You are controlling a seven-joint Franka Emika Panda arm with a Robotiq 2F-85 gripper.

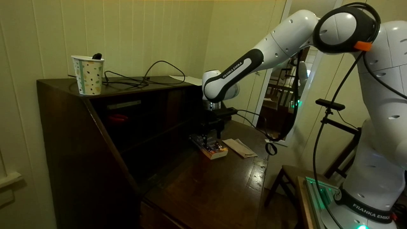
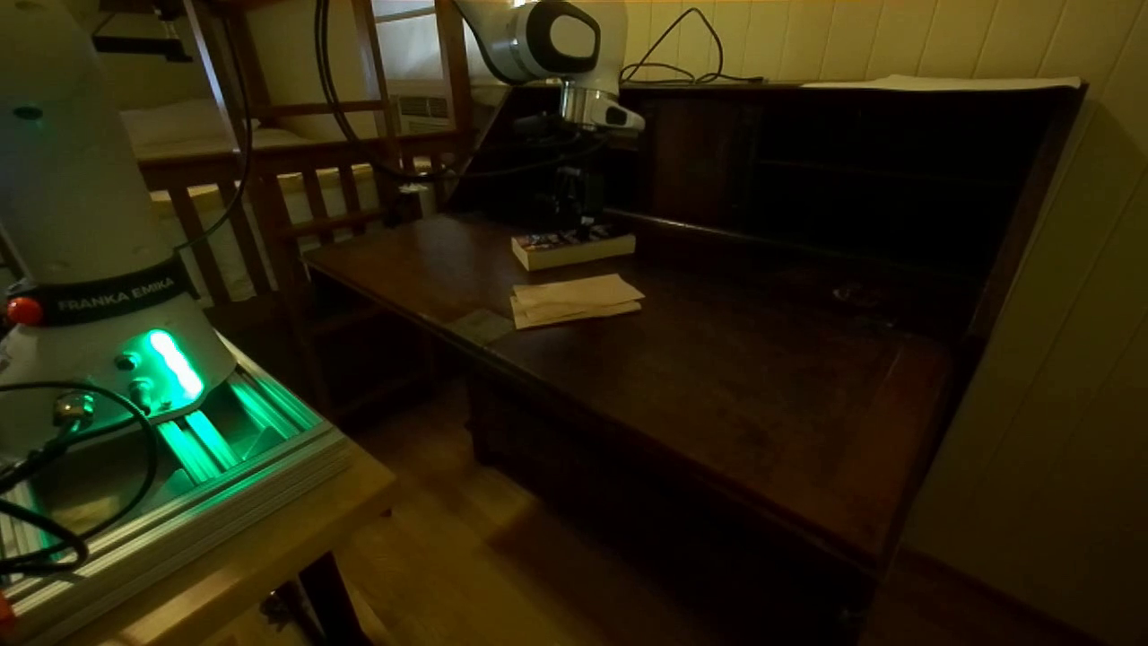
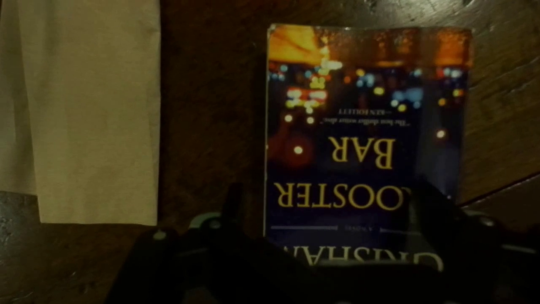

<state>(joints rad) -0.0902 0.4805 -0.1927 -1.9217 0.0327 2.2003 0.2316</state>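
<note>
**No grip seen on the book (image 3: 367,101)**

The book is seen lying flat on the desk (image 2: 735,386), its title inverted in the wrist view. The gripper (image 3: 329,192) is held low at the book, its fingers spread apart and nothing seen clamped between them. In the wrist view, the left-hand finger is placed just outside the book's left edge, while part of the title is covered by the right-hand one; whether the cover is touched cannot be told.

The step in hand is judged to be positioning at the book. Since the cover looks wider than the finger gap, a grip across it seems doubtful, and realignment along an edge is judged to be called for.

In an exterior view, the folded brown paper (image 2: 577,301) is seen just beside the book on the near side, a narrow strip of desk being left between them. The front edge (image 2: 556,395) is found nearer than the paper. On the far side, movement is limited by the shelved back (image 2: 691,152); more room is offered to the right.
</note>
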